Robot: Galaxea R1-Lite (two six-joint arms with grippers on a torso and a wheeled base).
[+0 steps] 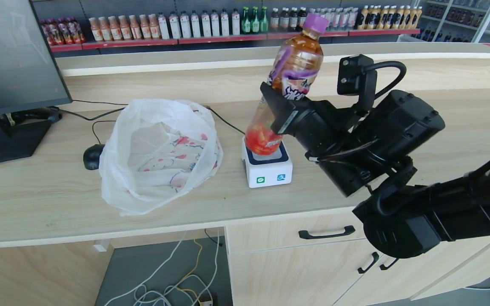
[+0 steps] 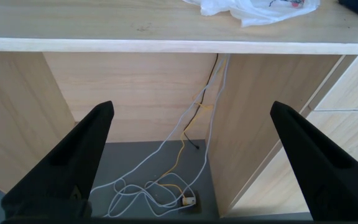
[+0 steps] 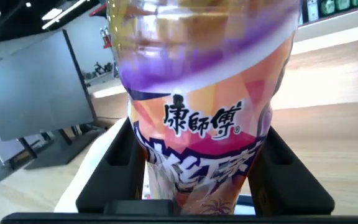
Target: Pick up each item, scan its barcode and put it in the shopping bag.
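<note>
Right pincer (image 1: 281,108) is clenched on the bottle (image 1: 298,59) around its label, one finger on each side; the right wrist view confirms it, black fingers (image 3: 114,165) hard against the bottle (image 3: 204,74). The bottle has amber drink, a purple cap and a red lower section. It's tilted, cap toward 1 o'clock, base down over the top window of the white scanner box (image 1: 267,168). Can't tell if the base touches the scanner or sits just above it. The scanner stands on the counter (image 1: 36,191), just beside the shopping bag (image 1: 160,153) at the bag's 3 o'clock, a narrow gap between them. The bag is thin white plastic with red print, slumped on the counter with its mouth open; can't tell if anything is inside. A black mouse (image 1: 93,156) sits against the bag at its 9 o'clock, cable looping up and back behind the bag. Left pincer (image 2: 191,104) is released, fingers spread wide with nothing between them, and sits below the counter edge (image 2: 166,45), facing the open bay where loose cables (image 2: 166,180) lie on the floor. A shelf of bottles (image 1: 228,21) runs along the back wall at 12 o'clock.
</note>
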